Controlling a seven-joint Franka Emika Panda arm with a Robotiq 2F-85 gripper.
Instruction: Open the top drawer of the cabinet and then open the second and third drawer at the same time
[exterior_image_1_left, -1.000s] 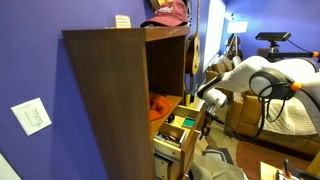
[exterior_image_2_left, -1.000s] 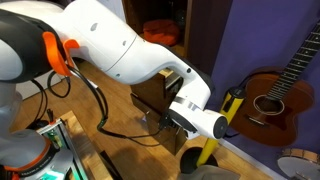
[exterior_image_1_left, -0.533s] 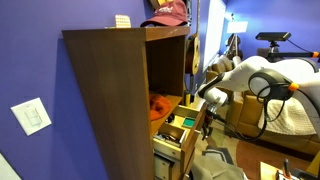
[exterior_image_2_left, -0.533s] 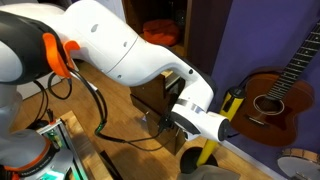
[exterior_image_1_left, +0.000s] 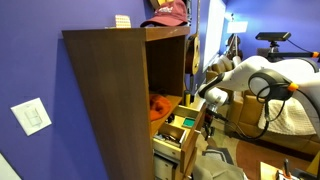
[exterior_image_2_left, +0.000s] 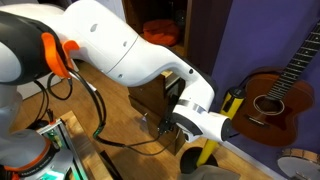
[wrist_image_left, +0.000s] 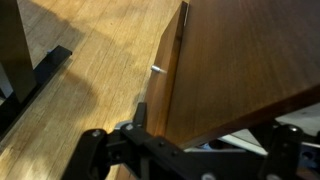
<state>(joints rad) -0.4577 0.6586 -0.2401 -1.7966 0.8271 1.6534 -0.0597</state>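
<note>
– Where's the gripper (exterior_image_1_left: 208, 117) vs. the cabinet (exterior_image_1_left: 105, 90)?

– Low at the cabinet's front, just beside the pulled-out drawer (exterior_image_1_left: 176, 132). In the wrist view my gripper (wrist_image_left: 185, 152) sits right under a brown wood panel (wrist_image_left: 250, 60), w/ a small metal knob (wrist_image_left: 157, 70) on the panel's edge, just above my fingers (wrist_image_left: 90, 150).

– Clamped on anything?

– No. Fingers spread wide, one each side of the panel's lower corner, nothing pinched. Can't tell if they touch the wood.

– And the drawer?

– Out from the cabinet's lower part, stuff inside, too small to ID. Orange item (exterior_image_1_left: 160, 104) on the shelf above it.

– Surface, room?

– Wood floor (wrist_image_left: 90, 70) below the cabinet. Purple wall (exterior_image_1_left: 30, 60) beside it w/ a white switch plate (exterior_image_1_left: 32, 117). Reddish cap (exterior_image_1_left: 166, 11) on the cabinet's top. Guitar (exterior_image_2_left: 275, 95) near the cabinet, past my arm (exterior_image_2_left: 120, 45).
</note>
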